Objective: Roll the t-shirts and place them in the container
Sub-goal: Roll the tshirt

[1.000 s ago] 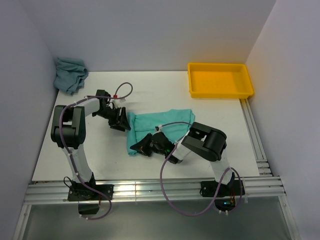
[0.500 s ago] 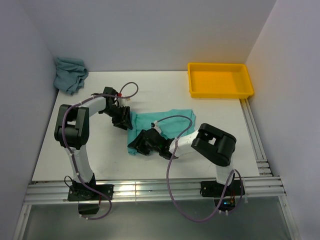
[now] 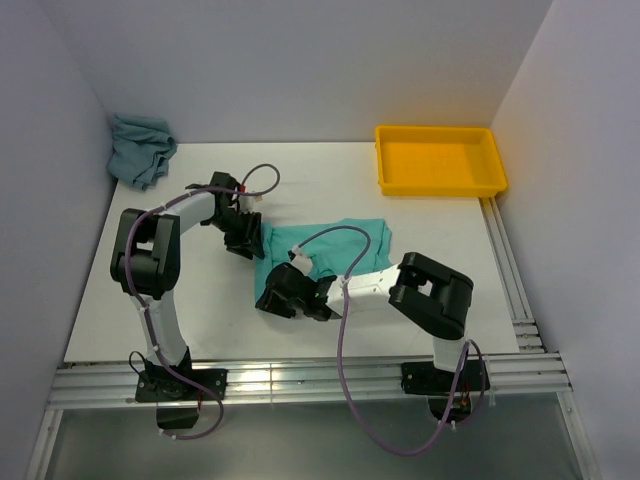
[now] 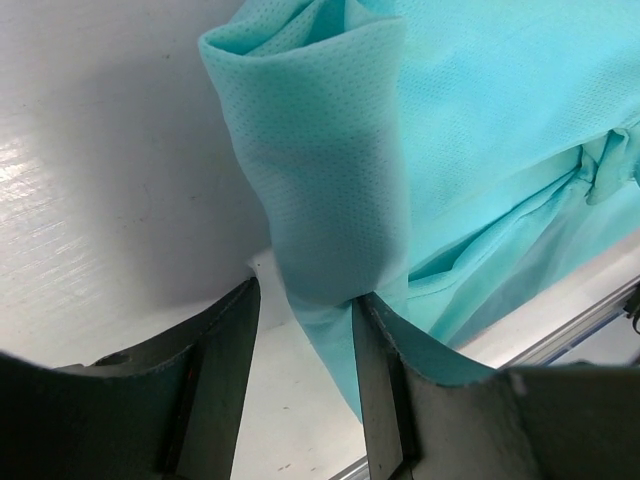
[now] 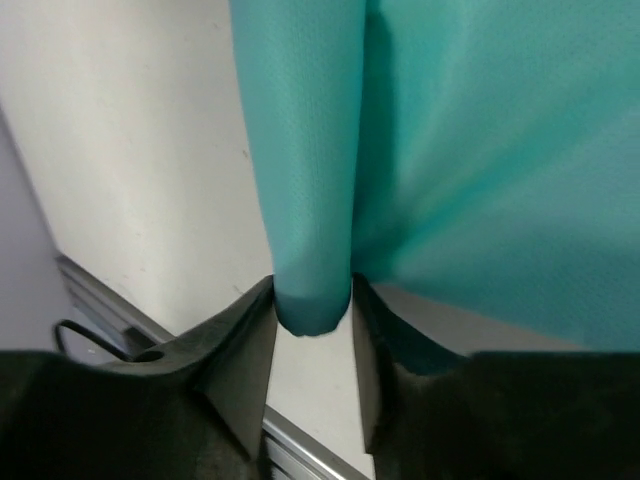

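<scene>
Two t-shirts on the white worktop (image 3: 220, 320). The mint-turquoise t-shirt (image 3: 340, 248) lies about mid-worktop, mostly spread flat, between the two arms. The grey-teal t-shirt (image 3: 140, 148) sits crumpled in the far left corner, against the wall, well apart from both arms. (A)

Agreed. Where is the left tool (image 3: 246, 238)? (B)

At the far left corner of the mint-turquoise t-shirt, low over the worktop. Wrist view: that edge is turned over into a loose roll, and the roll runs down between the fingers (image 4: 375, 390). One finger touches the cloth; beside the other a sliver of bare worktop shows. Fingers partway apart, set round the roll. Cannot tell whether they pinch it. (A)

And the right tool (image 3: 276, 298)? (B)

At the near left corner of the same shirt, the arm stretched leftward along its near side. Wrist view: a narrow rolled edge runs straight between the fingers, both of them at its sides. The end of the roll sits just inside the tips. Opening to let go of the mint-turquoise t-shirt. (A)

So both tools are on the left edge of one shirt, one at each end of it. Anything else on the worktop? (B)

A yellow tray (image 3: 440, 186) at the far right, well apart from both shirts. An aluminium rail (image 3: 300, 378) runs along the near edge, with the two arm bases on it. (A)
</scene>
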Controlling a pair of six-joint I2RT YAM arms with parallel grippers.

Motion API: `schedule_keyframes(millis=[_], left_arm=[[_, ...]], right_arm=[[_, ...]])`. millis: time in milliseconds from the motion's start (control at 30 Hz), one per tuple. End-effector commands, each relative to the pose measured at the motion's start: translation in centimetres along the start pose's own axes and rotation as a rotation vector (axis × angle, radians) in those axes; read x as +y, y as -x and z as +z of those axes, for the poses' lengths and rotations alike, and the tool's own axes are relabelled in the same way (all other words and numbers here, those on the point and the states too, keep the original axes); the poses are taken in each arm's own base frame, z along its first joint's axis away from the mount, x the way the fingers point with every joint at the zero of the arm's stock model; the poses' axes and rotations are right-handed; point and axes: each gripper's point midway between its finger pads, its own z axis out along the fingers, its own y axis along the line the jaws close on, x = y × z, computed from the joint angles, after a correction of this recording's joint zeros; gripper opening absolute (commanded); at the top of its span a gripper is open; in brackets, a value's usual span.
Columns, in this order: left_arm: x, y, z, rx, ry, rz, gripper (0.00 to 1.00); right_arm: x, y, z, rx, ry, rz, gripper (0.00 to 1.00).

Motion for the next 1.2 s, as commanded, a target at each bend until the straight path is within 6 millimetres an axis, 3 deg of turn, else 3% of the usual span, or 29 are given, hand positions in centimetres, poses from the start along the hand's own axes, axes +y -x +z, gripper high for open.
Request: schedule_keyframes(millis=[0,100,267,300,367,500,567,867,1167], left_arm=[[2.2,0.4,0.7,-0.006,0.112,0.021,0.49],[2.2,0.4,0.8,-0.002,0.121,0.026,0.49],[2.2,0.5,0.6,-0.005,0.129,0.033,0.50],[2.1,0.4,0.7,-0.002,0.127,0.033,0.50],[2.0,0.5,0.6,-0.004,0.131,0.034,0.50],[1.8,0.3,0.5,0.000,0.130,0.042,0.50],[1.7,0.2,0.6,0.004,0.130,0.044,0.50],[1.2,0.3,0.3,0.009,0.122,0.047,0.51],[0.8,0.3,0.3,0.013,0.117,0.053,0.51]], right_arm=[[0.3,-0.3,-0.3,-0.002,-0.029,-0.046,0.44],[0.5,-0.2,-1.1,-0.011,-0.068,-0.102,0.52],[4.2,-1.1,-3.0,0.020,-0.057,-0.224,0.53],[6.3,-0.5,-3.7,-0.008,-0.030,-0.250,0.53],[6.7,-0.6,-4.6,-0.016,-0.065,-0.290,0.53],[8.5,2.5,-5.3,-0.141,-0.147,-0.344,0.51],[7.8,3.8,-5.3,-0.177,-0.225,-0.378,0.51],[5.5,9.4,-0.2,-0.334,-0.388,-0.423,0.44],[3.9,10.6,3.0,-0.359,-0.439,-0.453,0.45]])
